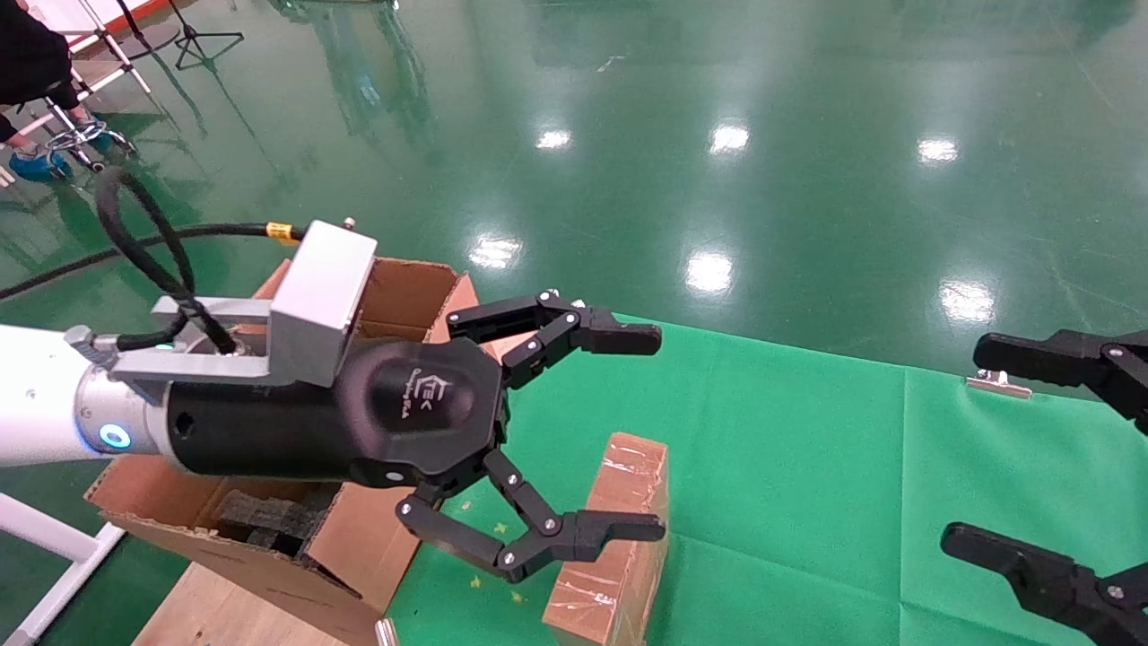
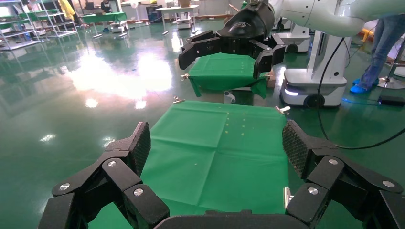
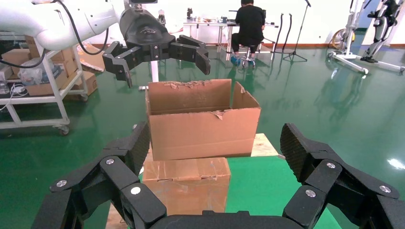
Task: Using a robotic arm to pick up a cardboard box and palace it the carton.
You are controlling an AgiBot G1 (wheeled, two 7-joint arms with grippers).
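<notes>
The white jointed left robotic arm [image 1: 36,395] with its silver wrist reaches across from the left, and its black left claw [image 1: 641,431] hangs spread wide in the air, holding nothing. Its lower finger lies in front of the small flat brown cardboard box [image 1: 619,538] sealed with shiny clear tape; whether it touches the box cannot be told. That box stands on edge on the green cloth [image 1: 807,449] that covers the desk, just beside the large brown corrugated carton [image 1: 359,547] with ragged torn flaps. The carton stands open at the left end of the desk, partly behind the arm, with black foam blocks [image 1: 260,516] inside it. The black right claw [image 1: 978,449] is at the right edge over the cloth, well apart from the box, its fingers also spread wide and empty.
</notes>
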